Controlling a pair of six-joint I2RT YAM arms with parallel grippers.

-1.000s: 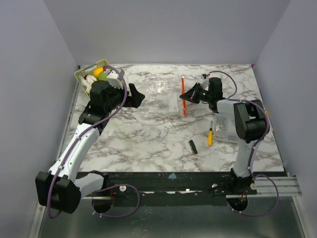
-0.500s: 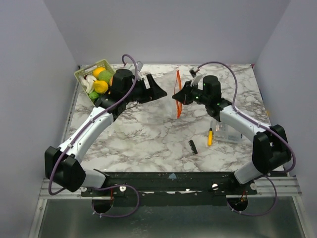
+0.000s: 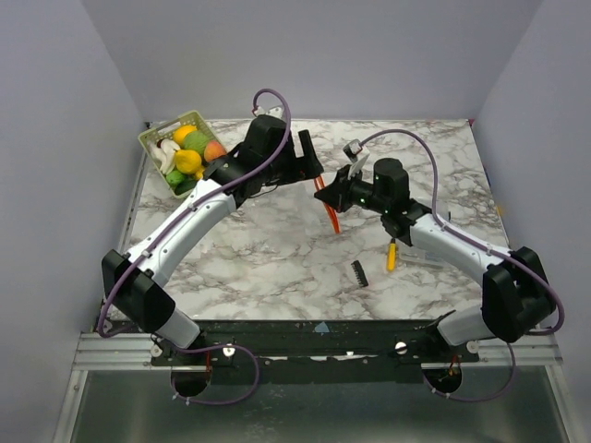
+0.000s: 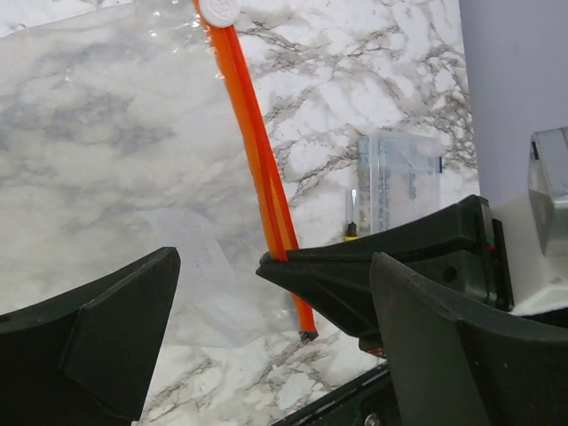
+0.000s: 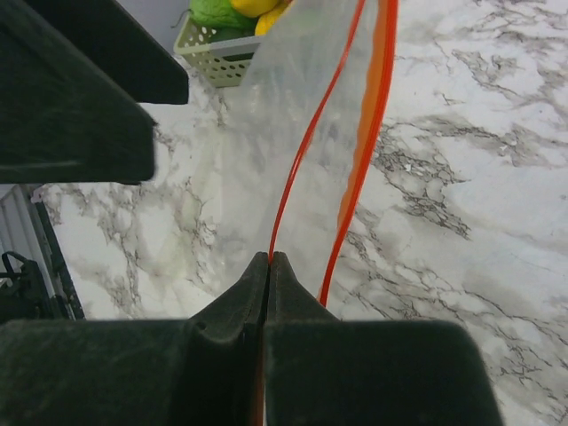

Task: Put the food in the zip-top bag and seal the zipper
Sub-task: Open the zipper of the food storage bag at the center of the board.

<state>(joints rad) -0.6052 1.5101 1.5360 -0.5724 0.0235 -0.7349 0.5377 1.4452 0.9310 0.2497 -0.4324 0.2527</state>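
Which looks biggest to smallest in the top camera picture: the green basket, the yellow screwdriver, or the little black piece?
Largest: the basket.
Then the screwdriver and the black piece: they look about alike, too close to rank.

Shining bright and even from overhead, leaving only faint, soft shadows on the table (image 3: pixel 277 268). Glinting weakly off the zip-top bag (image 4: pixel 133 133) at 11 o'clock in the left wrist view, and blurring the right gripper (image 5: pixel 268 262) at 6 o'clock in its own view.

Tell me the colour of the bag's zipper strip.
Red-orange; the zipper shows best in the left wrist view.
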